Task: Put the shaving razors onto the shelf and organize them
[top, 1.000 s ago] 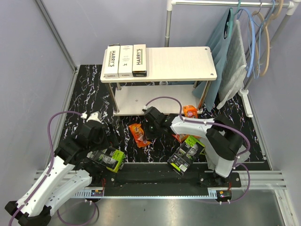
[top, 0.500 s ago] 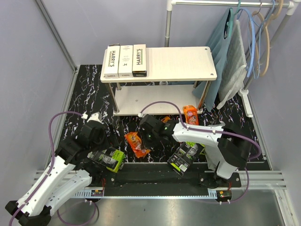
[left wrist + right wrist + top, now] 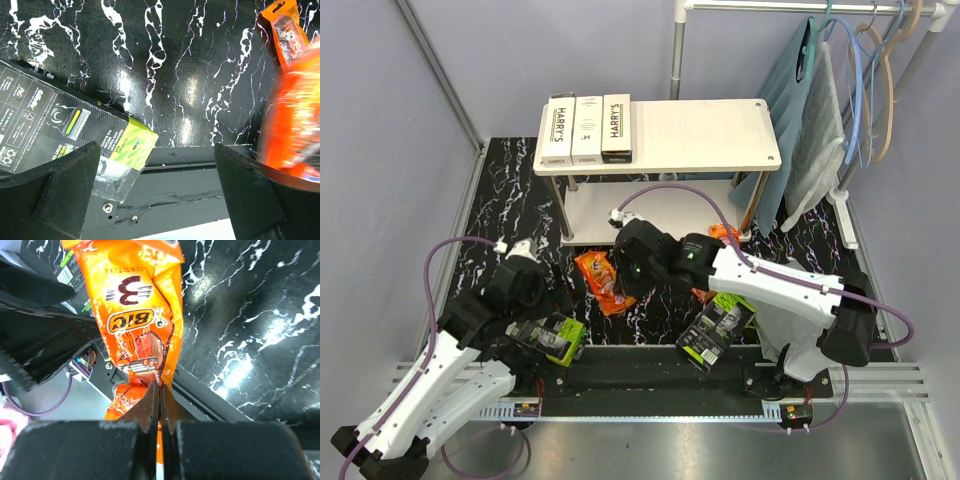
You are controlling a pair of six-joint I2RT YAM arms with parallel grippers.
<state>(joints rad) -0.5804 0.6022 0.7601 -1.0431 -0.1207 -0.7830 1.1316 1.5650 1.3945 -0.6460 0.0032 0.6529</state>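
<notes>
Right wrist | right hand [image 3: 159, 391] clamped on orange pack [image 3: 145, 305]; left hand [image 3: 156, 150] apart, empty

White shells [image 3: 775, 285], black joints [image 3: 520, 285] — looping purple cables [image 3: 424, 285]; matte black pincer fingers [image 3: 65, 190].

glossy orange pack [image 3: 140, 315], black-and-white marbled table [image 3: 510, 200]

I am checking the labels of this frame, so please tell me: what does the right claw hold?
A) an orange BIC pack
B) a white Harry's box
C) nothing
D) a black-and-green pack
A: in the right wrist view, the right claw is shut on the edge of the orange pack, which bears the BIC logo.
</notes>
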